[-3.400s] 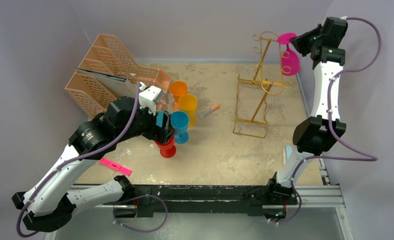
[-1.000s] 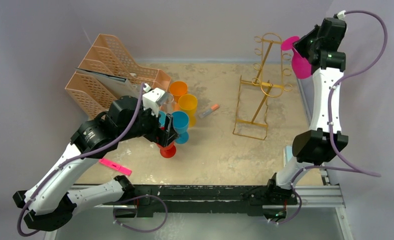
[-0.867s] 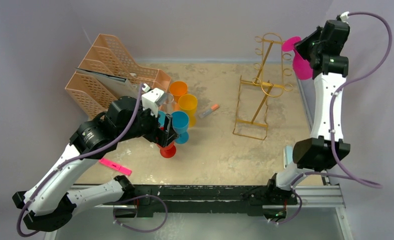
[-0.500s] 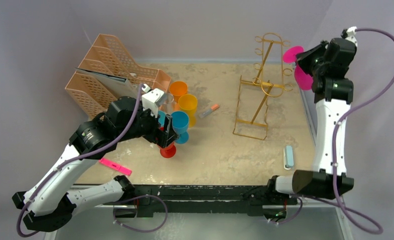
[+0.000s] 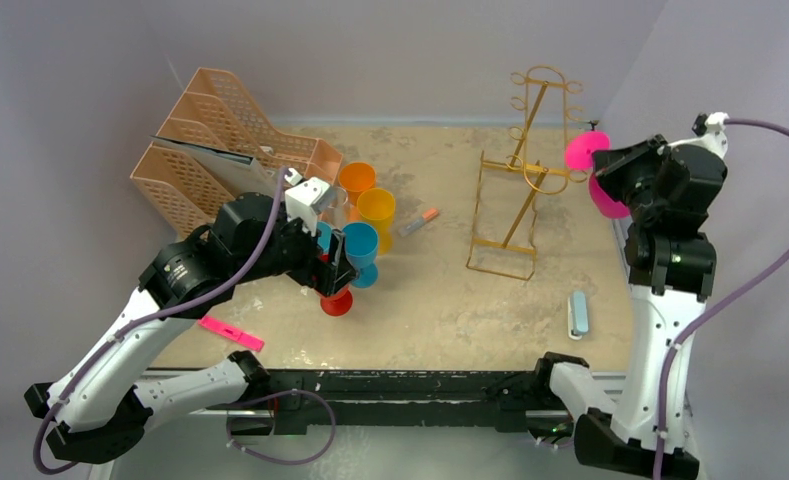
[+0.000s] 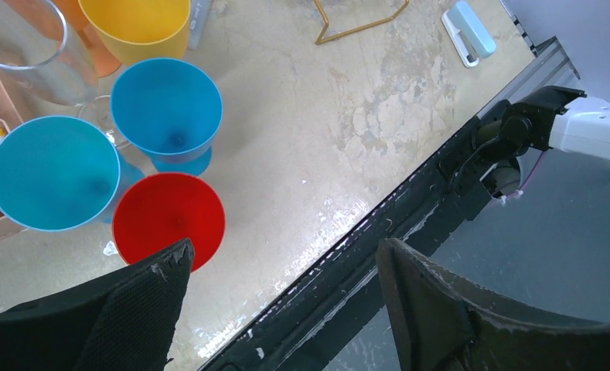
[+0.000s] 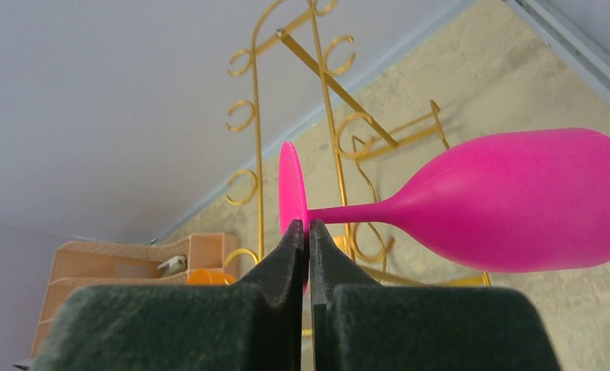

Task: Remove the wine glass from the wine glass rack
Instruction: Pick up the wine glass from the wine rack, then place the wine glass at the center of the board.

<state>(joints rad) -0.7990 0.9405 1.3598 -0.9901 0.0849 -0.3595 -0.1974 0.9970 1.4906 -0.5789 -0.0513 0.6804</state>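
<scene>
The pink wine glass (image 5: 606, 197) hangs in the air just right of the gold wire wine glass rack (image 5: 518, 200), apart from its hooks. It lies roughly sideways, foot toward the rack. My right gripper (image 5: 595, 165) is shut on the glass's thin foot disc. In the right wrist view the fingertips (image 7: 308, 226) pinch that disc, the bowl of the wine glass (image 7: 518, 201) points right, and the rack (image 7: 258, 139) stands behind. My left gripper (image 5: 328, 272) hovers open over the red cup (image 6: 168, 220), holding nothing (image 6: 284, 255).
A peach lattice organiser (image 5: 220, 140) stands at the back left. Orange (image 5: 356, 178), yellow (image 5: 376, 207) and blue (image 5: 360, 245) cups cluster beside the left gripper, with a clear glass (image 6: 23, 46). An orange marker (image 5: 420, 220), a pink item (image 5: 230, 332) and a pale blue item (image 5: 577, 313) lie on the table.
The right arm has carried the pink wine glass away from the rack's top hook, up and toward the near side. The left arm has not moved.
</scene>
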